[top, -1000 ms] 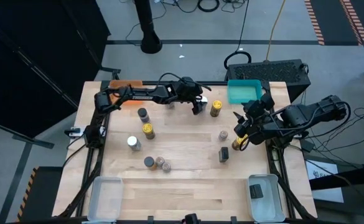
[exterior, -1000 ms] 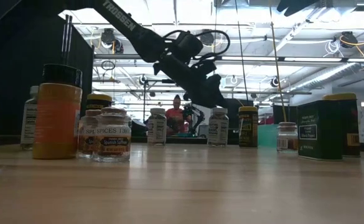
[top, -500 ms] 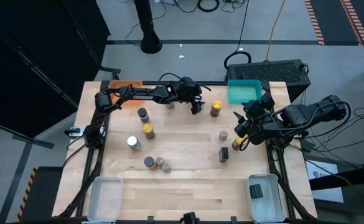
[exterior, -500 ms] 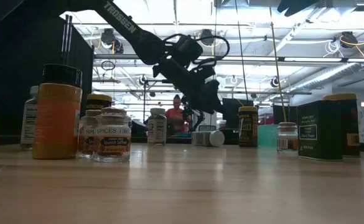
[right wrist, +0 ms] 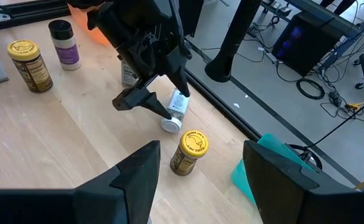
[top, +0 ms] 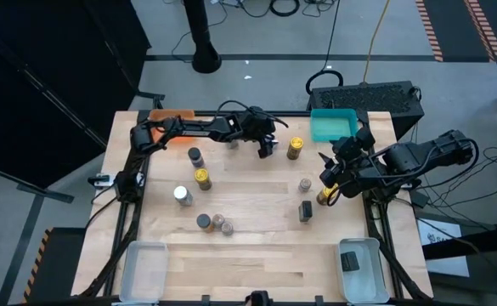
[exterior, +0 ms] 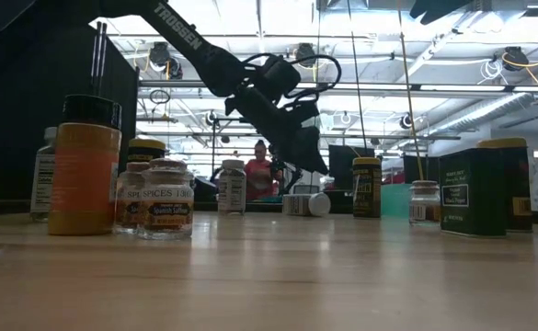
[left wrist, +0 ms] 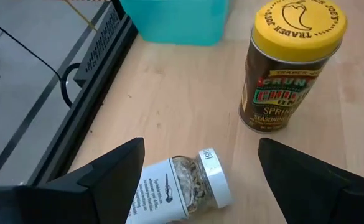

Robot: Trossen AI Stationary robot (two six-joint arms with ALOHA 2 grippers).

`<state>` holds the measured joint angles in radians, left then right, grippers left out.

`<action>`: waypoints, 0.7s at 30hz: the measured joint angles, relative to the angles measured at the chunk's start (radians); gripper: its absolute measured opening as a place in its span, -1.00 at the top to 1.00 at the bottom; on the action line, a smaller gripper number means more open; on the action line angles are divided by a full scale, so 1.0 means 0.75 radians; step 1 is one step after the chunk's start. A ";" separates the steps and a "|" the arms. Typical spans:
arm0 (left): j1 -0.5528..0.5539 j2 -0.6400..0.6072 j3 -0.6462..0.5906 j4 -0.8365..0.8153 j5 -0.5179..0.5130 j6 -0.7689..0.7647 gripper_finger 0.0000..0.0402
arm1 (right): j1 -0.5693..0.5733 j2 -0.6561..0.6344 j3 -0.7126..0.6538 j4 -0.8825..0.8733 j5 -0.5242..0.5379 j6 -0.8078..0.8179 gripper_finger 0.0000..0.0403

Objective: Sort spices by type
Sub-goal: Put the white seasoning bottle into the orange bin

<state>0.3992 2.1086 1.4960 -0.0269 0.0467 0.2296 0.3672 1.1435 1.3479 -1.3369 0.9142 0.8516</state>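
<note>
A small jar with a white cap [left wrist: 182, 186] lies on its side on the table near the far edge; it also shows in the right wrist view [right wrist: 175, 112] and the low view [exterior: 305, 204]. My left gripper [left wrist: 200, 148] hangs open just above it, a finger on either side, touching nothing. A brown jar with a yellow lid [left wrist: 294, 68] stands upright beside it. My right gripper [right wrist: 200, 180] is open and holds nothing, raised over the table's right side [top: 327, 176]. More spice jars [top: 202, 177] stand across the middle of the table.
A teal tray [top: 333, 125] sits at the far right and an orange tray [top: 172, 116] at the far left. Two clear trays [top: 144, 270] [top: 360, 270] sit at the near corners. A dark tin [top: 306, 211] and a small jar [top: 304, 184] stand right of centre. A person stands in the room behind [exterior: 259, 170].
The white-capped jar stood upright under my left gripper a second ago. It has tipped over and now lies on its side on the table. My left gripper has rolled slightly and stayed in place above it. My right arm has kept still.
</note>
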 joint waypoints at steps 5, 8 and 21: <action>0.000 0.000 0.000 0.016 -0.228 0.009 -0.59 | 0.000 0.000 0.000 0.002 0.001 0.000 -0.07; 0.004 0.000 0.000 -0.001 -0.381 0.040 -0.44 | 0.000 0.000 0.000 0.009 0.001 0.000 -0.07; 0.017 -0.002 0.000 -0.093 -0.313 0.050 0.96 | 0.000 0.000 0.000 0.035 0.002 0.000 -0.07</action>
<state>0.4121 2.1075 1.4960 -0.0967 -0.1882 0.2674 0.3672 1.1435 1.3479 -1.3109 0.9154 0.8516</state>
